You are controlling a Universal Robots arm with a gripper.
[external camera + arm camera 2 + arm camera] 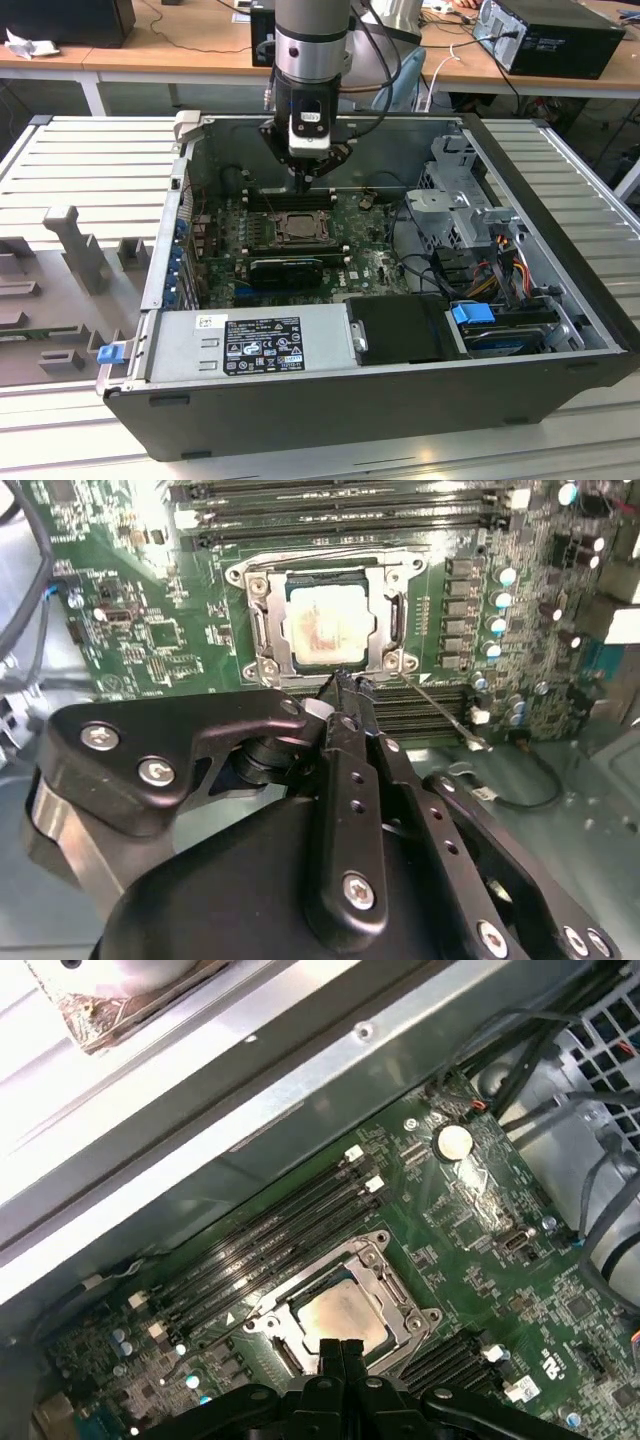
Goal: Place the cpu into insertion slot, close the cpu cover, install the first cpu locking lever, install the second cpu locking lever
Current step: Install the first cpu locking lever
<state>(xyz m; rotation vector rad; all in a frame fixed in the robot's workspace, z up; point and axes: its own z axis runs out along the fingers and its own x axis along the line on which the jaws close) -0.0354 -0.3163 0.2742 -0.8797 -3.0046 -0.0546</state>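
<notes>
The cpu point(322, 627), a pale beige-silver square, lies in the insertion slot point(298, 228) on the green board. The silvery cpu cover point(330, 572) lies flat around it, framing the chip. In the first wrist view the cpu point(340, 1312) sits inside the same frame point(378, 1252). My gripper point(345, 685) is shut with nothing between its fingers, its tips just over the socket's edge. In the exterior view the gripper point(305, 180) hangs above the slot's far side. A thin metal locking lever point(445, 715) angles away from one socket corner, apart from the frame.
Black memory slots point(270, 1225) run along the socket's far side. A long black card point(285, 270) sits in front of it. The power supply point(250, 340), drive cage point(460, 215), loose cables point(500, 265) and the case walls point(170, 230) hem in the board.
</notes>
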